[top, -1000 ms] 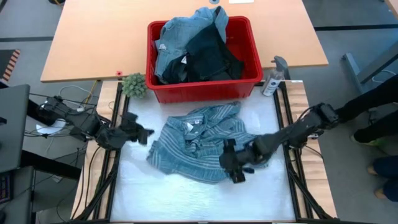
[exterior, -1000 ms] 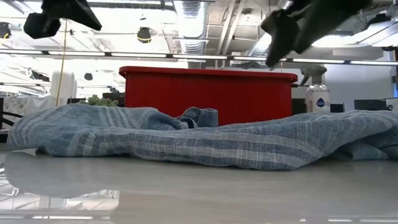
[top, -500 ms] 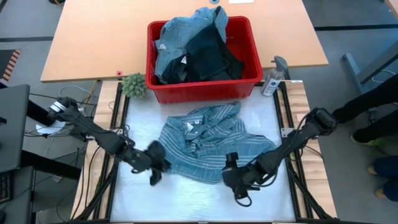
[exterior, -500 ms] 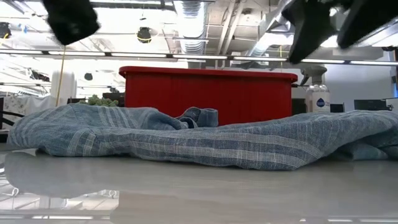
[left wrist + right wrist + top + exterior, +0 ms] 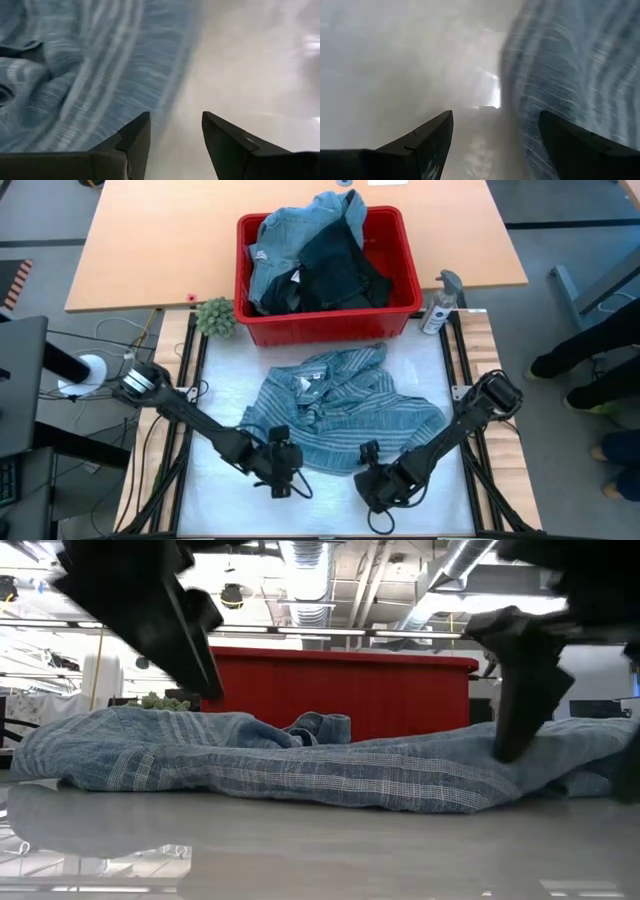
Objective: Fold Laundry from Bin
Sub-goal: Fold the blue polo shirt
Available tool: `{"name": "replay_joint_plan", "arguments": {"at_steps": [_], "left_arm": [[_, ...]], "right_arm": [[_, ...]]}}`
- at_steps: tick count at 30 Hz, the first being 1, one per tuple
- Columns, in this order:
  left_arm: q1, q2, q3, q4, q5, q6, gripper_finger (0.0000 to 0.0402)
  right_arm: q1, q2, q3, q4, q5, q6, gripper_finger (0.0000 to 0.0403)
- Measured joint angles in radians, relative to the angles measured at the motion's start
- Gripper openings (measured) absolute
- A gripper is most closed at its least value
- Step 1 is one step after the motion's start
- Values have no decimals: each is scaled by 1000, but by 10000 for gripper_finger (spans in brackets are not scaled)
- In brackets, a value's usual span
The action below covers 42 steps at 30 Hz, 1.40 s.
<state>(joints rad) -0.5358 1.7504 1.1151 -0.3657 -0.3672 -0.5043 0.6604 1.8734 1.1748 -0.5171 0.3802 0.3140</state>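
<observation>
No text, number or brand can be read anywhere. The spray bottle [image 5: 511, 698] beside the red bin [image 5: 330, 690] carries a round blue label, but its writing is too small to read. The garments show no readable tag.

Both arms reach low over the worktop at the near edge of the shirt [image 5: 335, 415]. The left gripper [image 5: 281, 477] sits at its near-left corner, fingers [image 5: 134, 137] apart. The right gripper [image 5: 378, 492] sits at its near-right edge, fingers [image 5: 432, 137] spread wide.
</observation>
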Motion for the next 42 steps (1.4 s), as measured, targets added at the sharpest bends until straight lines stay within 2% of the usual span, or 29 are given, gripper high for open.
{"name": "replay_joint_plan", "arguments": {"at_steps": [6, 10, 16, 20, 22, 25, 26, 30, 35, 42], "left_arm": [[-1, 18, 6, 25, -32, 147, 167], [-3, 18, 6, 22, -31, 159, 167], [-3, 18, 6, 28, -29, 136, 167], [-5, 17, 5, 26, 36, 135, 167], [-9, 14, 5, 30, 61, 147, 167], [-21, 8, 5, 53, 46, 191, 167], [-25, 7, 5, 52, 32, 208, 167], [-37, 7, 5, 9, -20, 244, 167], [-38, 7, 5, -54, -103, 233, 167], [-40, -1, 5, -95, -110, 155, 167]], "right_arm": [[-22, -4, 0, -2, 45, 158, 320], [-36, -1, 0, -11, 60, 191, 318], [-71, 69, 5, -28, 50, 223, 274], [-77, 75, 26, -59, 45, 255, 205], [-79, 74, 44, -89, 53, 262, 145], [-103, 74, 65, -132, 67, 267, 39], [-111, 74, 74, -129, 70, 270, 23], [-134, 72, 121, -146, 68, 308, 21], [-140, 72, 236, -227, 86, 280, 20], [-191, 72, 403, -443, 101, 304, 20]]}}
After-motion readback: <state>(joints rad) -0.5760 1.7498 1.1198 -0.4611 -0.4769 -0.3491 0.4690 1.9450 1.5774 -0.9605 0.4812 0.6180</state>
